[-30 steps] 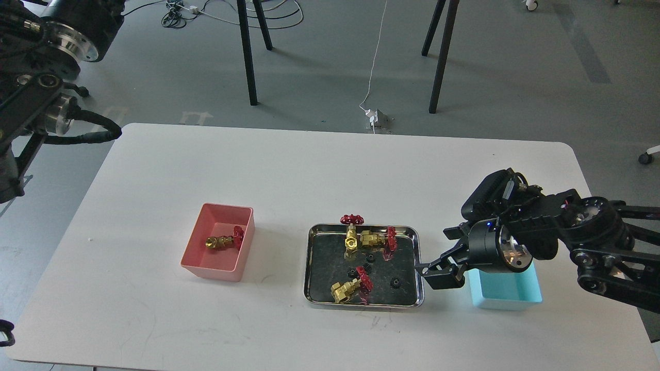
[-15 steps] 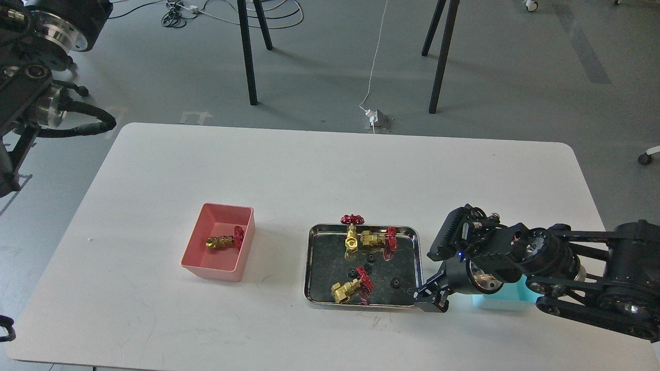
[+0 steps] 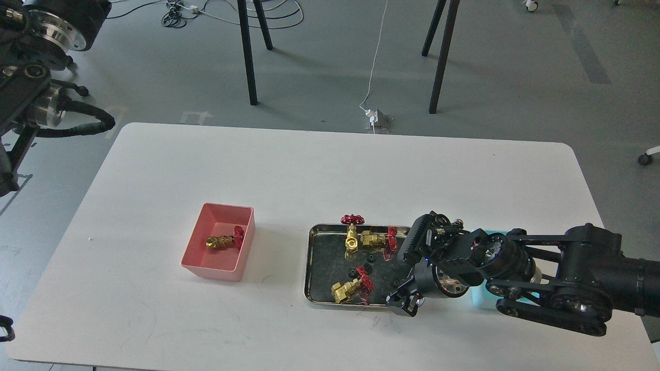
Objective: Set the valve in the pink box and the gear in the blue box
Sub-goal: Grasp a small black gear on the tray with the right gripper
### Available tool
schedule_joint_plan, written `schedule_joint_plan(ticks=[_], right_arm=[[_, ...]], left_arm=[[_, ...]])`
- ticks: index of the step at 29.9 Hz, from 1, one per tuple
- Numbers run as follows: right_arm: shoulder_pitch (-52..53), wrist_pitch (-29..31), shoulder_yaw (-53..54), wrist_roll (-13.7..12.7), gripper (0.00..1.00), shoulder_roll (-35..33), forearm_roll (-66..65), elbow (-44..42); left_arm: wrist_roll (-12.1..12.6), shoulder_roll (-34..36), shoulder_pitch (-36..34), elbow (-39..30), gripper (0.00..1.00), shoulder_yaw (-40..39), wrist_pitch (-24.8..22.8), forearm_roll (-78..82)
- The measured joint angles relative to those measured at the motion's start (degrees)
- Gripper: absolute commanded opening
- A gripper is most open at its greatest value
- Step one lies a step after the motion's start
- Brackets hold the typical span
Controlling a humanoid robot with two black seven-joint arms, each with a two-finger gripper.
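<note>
One valve (image 3: 224,241) lies in the pink box (image 3: 214,270) at the left of the table. Three more valves lie in the steel tray (image 3: 308,268): one upright (image 3: 351,234), one beside it (image 3: 376,238), one at the front (image 3: 350,288). Tiny black gears (image 3: 367,268) lie mid-tray, and another gear (image 3: 396,282) lies just behind my right gripper's fingertips. That gripper hangs low over the tray's front right corner; its fingers are too dark to tell apart. The blue box (image 3: 478,300) is mostly hidden behind my right arm. My left gripper is out of view.
My left arm's thick links (image 3: 31,62) sit off the table at the upper left. The white table (image 3: 330,170) ends in rounded corners. Chair legs (image 3: 247,51) and cables (image 3: 374,62) are on the floor behind it.
My right arm has swung left and down from above the blue box, so its gripper now hangs over the tray's front right corner. The valves and gears have not moved.
</note>
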Motion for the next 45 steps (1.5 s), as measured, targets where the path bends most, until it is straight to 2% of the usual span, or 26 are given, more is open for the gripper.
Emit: schedule_joint_plan(ticks=[15,37,45], right_arm=[[-0.80,0.00,0.17,-0.22,0.63,2.11,-0.09,-3.74],[-1.55,0.00,-0.03,-2.17,0.34,3.11,-0.09,-4.47],[-1.59,0.00,-0.03,-2.42,0.20,3.10,-0.09,-4.41]], left_arm=[[-0.07,0.09,-0.18,0.65,0.97,-0.62,0.00,0.06],[-0.26,1.23,-0.25,0.79,0.97,-0.65,-0.01,-0.01],[-0.27,1.17,-0.19,0.79,0.97,-0.65,-0.01,0.00]])
